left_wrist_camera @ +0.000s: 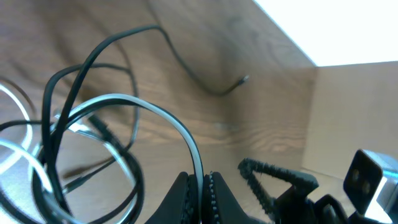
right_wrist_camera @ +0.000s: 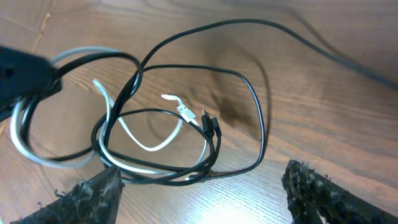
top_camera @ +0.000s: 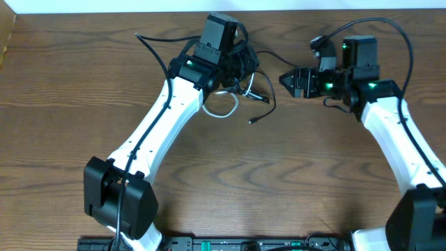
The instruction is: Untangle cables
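Note:
A black cable [top_camera: 263, 97] and a white cable [top_camera: 221, 111] hang tangled in loops above the back middle of the table. My left gripper [top_camera: 240, 64] is over the bundle and shut on the white cable [left_wrist_camera: 180, 134]; the black cable [left_wrist_camera: 68, 112] loops beside it. My right gripper [top_camera: 287, 78] is open and empty, just right of the bundle. In the right wrist view the black loops [right_wrist_camera: 186, 121] and the white cable [right_wrist_camera: 146, 146] lie ahead of its wide-open fingers [right_wrist_camera: 202, 190], with plug ends [right_wrist_camera: 208, 121] in the middle.
The wooden table [top_camera: 279, 181] carries both arms. A thicker black arm wire [top_camera: 390, 28] arcs over the right arm. A cardboard wall [left_wrist_camera: 354, 106] stands at the table's side. The right gripper's fingers [left_wrist_camera: 280, 180] show in the left wrist view.

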Controlling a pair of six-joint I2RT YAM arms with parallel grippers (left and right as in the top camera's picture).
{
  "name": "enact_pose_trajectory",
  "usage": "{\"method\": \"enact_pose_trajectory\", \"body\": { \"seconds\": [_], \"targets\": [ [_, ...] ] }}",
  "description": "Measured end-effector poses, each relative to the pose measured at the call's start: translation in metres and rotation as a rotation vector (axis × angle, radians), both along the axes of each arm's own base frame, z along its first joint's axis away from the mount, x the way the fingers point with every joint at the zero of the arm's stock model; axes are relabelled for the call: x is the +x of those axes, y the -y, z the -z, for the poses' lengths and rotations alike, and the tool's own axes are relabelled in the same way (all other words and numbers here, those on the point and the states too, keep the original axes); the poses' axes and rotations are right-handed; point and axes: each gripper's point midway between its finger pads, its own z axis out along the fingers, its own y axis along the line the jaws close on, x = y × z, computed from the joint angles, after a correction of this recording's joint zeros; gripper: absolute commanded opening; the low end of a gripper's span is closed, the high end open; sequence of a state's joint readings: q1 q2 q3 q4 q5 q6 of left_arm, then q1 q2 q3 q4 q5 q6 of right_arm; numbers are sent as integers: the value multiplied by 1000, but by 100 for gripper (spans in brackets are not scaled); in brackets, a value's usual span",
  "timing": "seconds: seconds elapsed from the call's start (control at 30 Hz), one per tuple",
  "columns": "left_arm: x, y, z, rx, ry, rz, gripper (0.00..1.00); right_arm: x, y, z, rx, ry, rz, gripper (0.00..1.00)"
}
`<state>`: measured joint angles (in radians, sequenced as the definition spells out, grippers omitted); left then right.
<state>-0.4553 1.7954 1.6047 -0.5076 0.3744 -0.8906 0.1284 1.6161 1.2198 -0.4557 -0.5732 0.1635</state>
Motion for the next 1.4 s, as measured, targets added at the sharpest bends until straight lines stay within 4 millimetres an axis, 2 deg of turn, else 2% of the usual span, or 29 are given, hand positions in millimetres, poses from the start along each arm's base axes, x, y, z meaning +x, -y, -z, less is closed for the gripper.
{"method": "enact_pose_trajectory", "body": {
  "seconds": [0.1, 0.13, 0.2, 0.27, 0.37, 0.57, 0.77, 0.9, 0.97, 1.1, 1.2, 1.4],
  "targets": [
    [-9, -6, 11, 47, -37, 12, 8, 1, 0, 8, -7, -19, 3, 78],
    [-11, -8, 14, 63, -47, 18, 11, 1, 2, 10, -12, -20, 9, 78],
    [-18, -10, 19, 102, -51, 57, 25, 3, 6, 11, -29, -18, 26, 79],
    [-24, -10, 23, 131, -47, 96, 35, 6, 12, 13, -50, -16, 50, 80],
    [-32, -7, 27, 176, -26, 169, 42, 10, 22, 15, -70, -15, 81, 80],
    [-51, -3, 36, 285, 19, 340, 42, 13, 39, 18, -92, -23, 130, 80],
    [-70, -36, 63, 478, -59, 370, 41, 12, 41, 19, -97, -31, 134, 81],
    [-72, -47, 85, 537, -76, 368, 40, 12, 41, 19, -97, -31, 134, 81],
    [-72, -49, 97, 548, -76, 358, 36, 12, 41, 19, -97, -31, 134, 81],
    [-66, -48, 110, 533, -60, 314, 33, 12, 41, 19, -97, -30, 134, 81],
    [-59, -40, 115, 483, -48, 234, 33, 12, 41, 19, -97, -31, 134, 81],
    [-59, -19, 127, 403, -35, 150, 34, 12, 41, 20, -98, -35, 134, 81]
  ]
}}
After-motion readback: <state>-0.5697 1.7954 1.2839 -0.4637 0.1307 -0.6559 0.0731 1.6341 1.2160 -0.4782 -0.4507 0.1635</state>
